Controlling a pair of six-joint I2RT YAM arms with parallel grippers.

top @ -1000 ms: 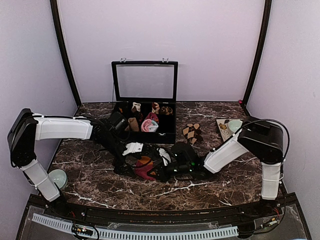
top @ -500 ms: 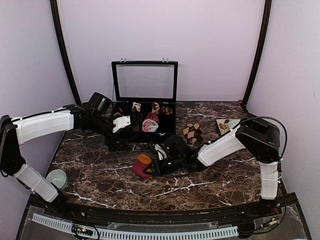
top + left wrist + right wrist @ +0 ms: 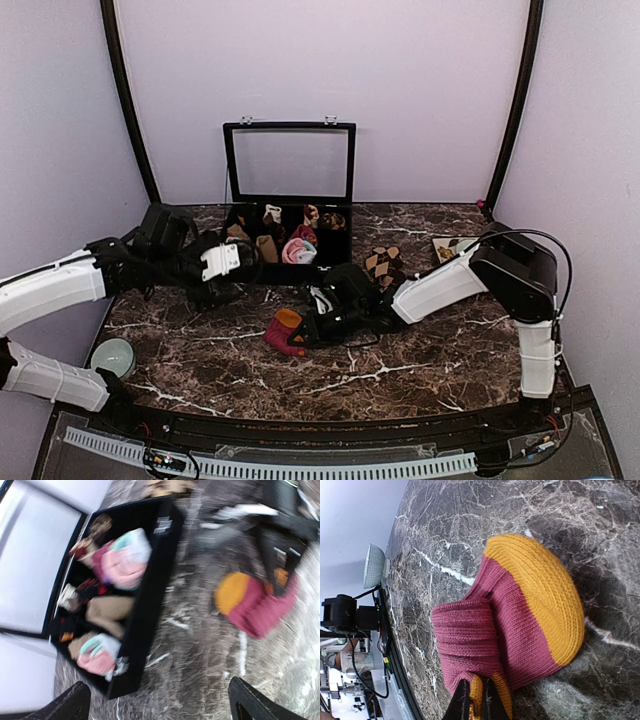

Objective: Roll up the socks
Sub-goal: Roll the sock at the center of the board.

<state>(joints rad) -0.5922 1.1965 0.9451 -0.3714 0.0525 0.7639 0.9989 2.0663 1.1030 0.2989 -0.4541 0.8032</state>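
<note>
Near the middle of the marble table (image 3: 420,370), a little toward its near edge, the magenta sock pair (image 3: 283,333) lies bunched into a loose roll, orange toe outermost. The right gripper (image 3: 475,697) is clamped tight on a thin fold at the roll's edge (only a sliver of fabric sits between its fingers). The left gripper (image 3: 222,262) hangs spread wide and empty beside the left front corner of the black compartment box (image 3: 335,272), well apart from the roll. The brown diamond-pattern pair (image 3: 383,265) lies just right of the box. Likely risk: with so slight a pinch and no second gripper pressing down, the fold may slip free, or a pull may unwind the roll.
</note>
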